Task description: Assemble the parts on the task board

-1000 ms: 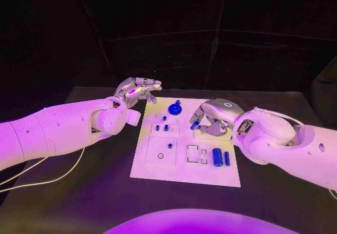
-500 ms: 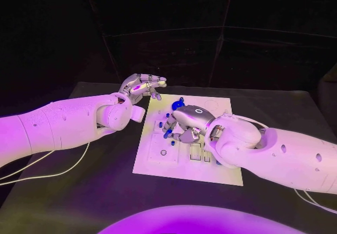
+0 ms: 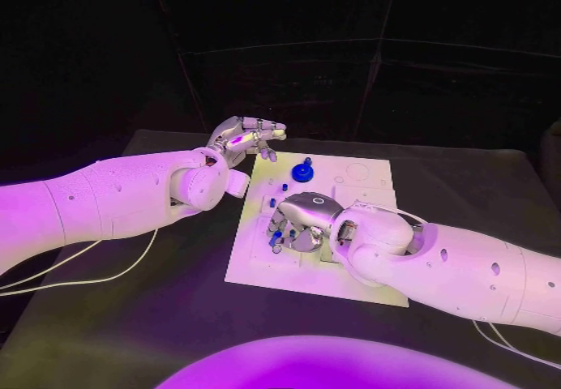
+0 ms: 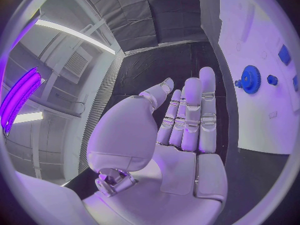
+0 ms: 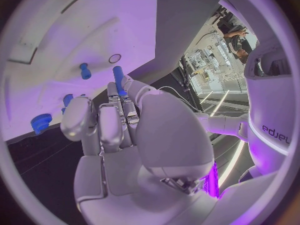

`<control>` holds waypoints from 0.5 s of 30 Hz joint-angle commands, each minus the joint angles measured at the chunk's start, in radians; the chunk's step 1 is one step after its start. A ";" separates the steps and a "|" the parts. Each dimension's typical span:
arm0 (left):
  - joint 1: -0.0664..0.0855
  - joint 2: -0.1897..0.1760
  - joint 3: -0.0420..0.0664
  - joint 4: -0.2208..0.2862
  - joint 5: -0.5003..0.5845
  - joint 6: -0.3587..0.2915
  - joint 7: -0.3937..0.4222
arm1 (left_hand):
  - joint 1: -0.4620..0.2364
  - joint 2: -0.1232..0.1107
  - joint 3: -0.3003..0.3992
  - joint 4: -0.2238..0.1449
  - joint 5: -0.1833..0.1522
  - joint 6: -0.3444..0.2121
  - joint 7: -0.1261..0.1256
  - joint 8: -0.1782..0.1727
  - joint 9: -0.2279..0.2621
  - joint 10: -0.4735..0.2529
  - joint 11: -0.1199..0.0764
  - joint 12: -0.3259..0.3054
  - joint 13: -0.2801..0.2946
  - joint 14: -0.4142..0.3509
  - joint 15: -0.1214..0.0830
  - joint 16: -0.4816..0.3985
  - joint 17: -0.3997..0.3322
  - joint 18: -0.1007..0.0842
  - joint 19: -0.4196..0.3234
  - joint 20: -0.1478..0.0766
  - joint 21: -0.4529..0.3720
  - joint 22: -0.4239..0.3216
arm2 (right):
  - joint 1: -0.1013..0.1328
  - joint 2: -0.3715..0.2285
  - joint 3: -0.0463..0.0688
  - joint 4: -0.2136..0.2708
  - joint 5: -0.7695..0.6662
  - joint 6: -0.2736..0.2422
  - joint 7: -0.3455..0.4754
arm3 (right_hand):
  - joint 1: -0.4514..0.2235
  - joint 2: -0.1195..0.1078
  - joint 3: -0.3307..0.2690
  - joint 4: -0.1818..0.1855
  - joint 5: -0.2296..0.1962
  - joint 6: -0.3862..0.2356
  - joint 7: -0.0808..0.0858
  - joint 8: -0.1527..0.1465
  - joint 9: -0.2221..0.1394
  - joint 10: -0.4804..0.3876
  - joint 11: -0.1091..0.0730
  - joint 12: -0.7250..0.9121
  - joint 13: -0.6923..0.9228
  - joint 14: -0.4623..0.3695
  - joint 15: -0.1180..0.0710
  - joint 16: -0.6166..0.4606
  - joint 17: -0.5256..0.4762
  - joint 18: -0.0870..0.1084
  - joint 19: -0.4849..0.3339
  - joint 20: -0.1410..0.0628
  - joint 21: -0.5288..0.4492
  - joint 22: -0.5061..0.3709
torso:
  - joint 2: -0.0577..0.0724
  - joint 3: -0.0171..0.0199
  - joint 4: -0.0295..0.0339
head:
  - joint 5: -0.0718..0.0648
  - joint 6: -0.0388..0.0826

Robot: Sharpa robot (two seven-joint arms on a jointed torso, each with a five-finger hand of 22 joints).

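Observation:
The white task board (image 3: pixel 370 181) lies in the middle of the black table. My right hand (image 3: pixel 301 220) hovers low over the board's left-middle part and pinches a blue peg (image 5: pixel 117 78) between its fingertips. Close by, another blue peg (image 5: pixel 84 71) stands in the board (image 5: pixel 56 30), beside a small round hole (image 5: pixel 114 58). A blue gear (image 3: pixel 303 172) sits toward the board's far edge. My left hand (image 3: pixel 248 134) is raised off the board's far left corner, its fingers (image 4: pixel 190 112) straight and apart with nothing in them.
Small blue pieces (image 3: pixel 284 187) stand in the board's left half near my right hand. The left wrist view shows the gear (image 4: pixel 250 79) and a small blue piece (image 4: pixel 272 79) on the board. A white cable (image 3: pixel 87 279) trails over the table's left side.
My right hand has moved from the board's right-middle across to its left-middle, still carrying the blue peg. The left hand stays raised at the far left corner.

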 commanded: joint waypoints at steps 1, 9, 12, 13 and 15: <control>0.002 0.002 0.001 -0.001 0.002 0.011 0.011 | 0.006 -0.002 -0.003 -0.001 0.003 -0.005 0.000 0.004 0.001 -0.004 0.000 0.007 0.002 -0.006 0.002 0.002 -0.001 0.013 0.001 0.007 -0.004 -0.001 | 0.000 0.003 0.000 -0.006 -0.016 0.035 0.016 | 0.003 -0.001 0.005 -0.001 0.005 0.000 0.003 -0.007 -0.001 0.023 -0.015 -0.002 -0.001 0.025 -0.003 0.004 -0.001 -0.008 0.000 0.003 0.006 0.000 | 0.000 0.0009 -0.0014 | 0.003 -0.003; 0.002 0.002 0.001 -0.002 0.002 0.011 0.010 | 0.007 -0.001 -0.003 -0.001 0.003 -0.005 -0.001 0.005 0.002 -0.005 0.000 0.009 0.002 -0.007 0.002 0.002 -0.002 0.013 0.001 0.007 -0.005 -0.002 | -0.003 0.005 -0.001 -0.013 -0.018 0.054 0.013 | 0.002 -0.002 0.006 -0.002 0.005 -0.001 0.004 -0.007 -0.001 0.023 -0.015 -0.003 0.000 0.025 -0.002 0.005 0.000 -0.008 0.000 0.003 0.006 0.000 | 0.000 0.0009 0.0003 | 0.003 -0.007; 0.002 0.002 0.001 -0.003 0.002 0.011 0.010 | 0.007 -0.001 -0.003 -0.001 0.003 -0.005 -0.001 0.005 0.002 -0.005 0.000 0.009 0.002 -0.007 0.002 0.002 -0.002 0.013 0.001 0.007 -0.005 -0.002 | -0.003 0.003 -0.001 -0.013 -0.018 0.059 0.013 | 0.000 -0.002 0.007 -0.002 0.005 -0.001 0.004 -0.008 -0.001 0.023 -0.014 -0.003 0.000 0.025 -0.002 0.004 -0.001 -0.008 0.000 0.004 0.006 0.000 | 0.000 0.0004 0.0001 | 0.004 -0.008; 0.002 0.002 0.001 -0.003 0.002 0.012 0.010 | 0.007 -0.001 -0.003 -0.001 0.003 -0.005 -0.001 0.005 0.002 -0.005 0.000 0.009 0.002 -0.007 0.002 0.002 -0.002 0.013 0.001 0.007 -0.005 -0.002 | -0.003 0.002 -0.001 -0.013 -0.018 0.061 0.013 | 0.000 -0.002 0.007 -0.002 0.005 -0.001 0.004 -0.008 -0.001 0.023 -0.014 -0.003 0.000 0.025 -0.002 0.004 -0.001 -0.008 0.000 0.004 0.006 0.000 | 0.000 0.0004 0.0001 | 0.004 -0.008; 0.002 0.003 0.001 -0.003 0.002 0.012 0.009 | 0.007 -0.001 -0.003 -0.001 0.003 -0.005 -0.001 0.005 0.002 -0.005 0.000 0.009 0.002 -0.007 0.002 0.002 -0.002 0.013 0.001 0.007 -0.005 -0.002 | -0.003 0.001 -0.002 -0.013 -0.018 0.065 0.013 | 0.000 -0.002 0.007 -0.002 0.005 -0.001 0.004 -0.008 -0.001 0.023 -0.014 -0.003 0.000 0.025 -0.002 0.004 -0.001 -0.008 0.000 0.004 0.006 0.000 | 0.000 0.0004 0.0004 | 0.006 -0.008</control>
